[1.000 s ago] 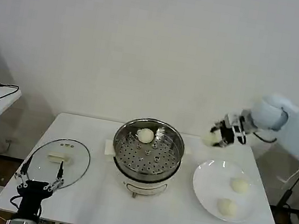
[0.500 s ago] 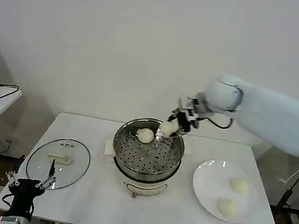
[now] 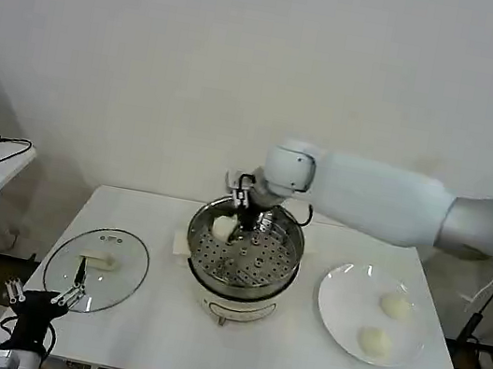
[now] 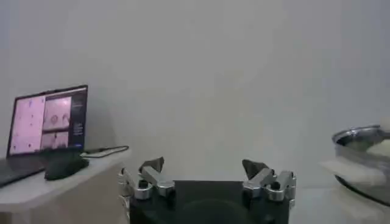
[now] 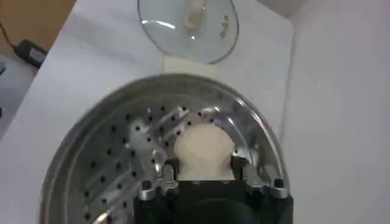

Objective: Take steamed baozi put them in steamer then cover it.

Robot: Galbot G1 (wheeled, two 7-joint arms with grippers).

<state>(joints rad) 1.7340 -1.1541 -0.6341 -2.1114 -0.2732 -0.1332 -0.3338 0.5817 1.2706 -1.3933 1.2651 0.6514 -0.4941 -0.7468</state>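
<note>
1. The right gripper [image 5: 204, 178] holds one bun [image 5: 204, 146], jaws closed on its sides, over the steamer [image 3: 260, 272] tray at 11 o'clock.
2. The bun likely handles as soft and light; grip the sides gently.
3. Two buns [image 3: 395, 306] wait on the plate [image 3: 340, 304].
4. The left gripper [image 4: 207, 182] idles, jaws apart and empty, near the lid [image 3: 95, 268].

No lettering, label, brand mark or number can be read anywhere on the white table [image 3: 157, 321], the steamer [image 3: 245, 251], the glass cover [image 3: 97, 266] or the plate [image 3: 338, 314]. A laptop screen [image 4: 49, 120] on the side desk glows with pink-toned windows, but whatever it displays is too small to make out. The robot's arms and grippers carry no readable markings either.
</note>
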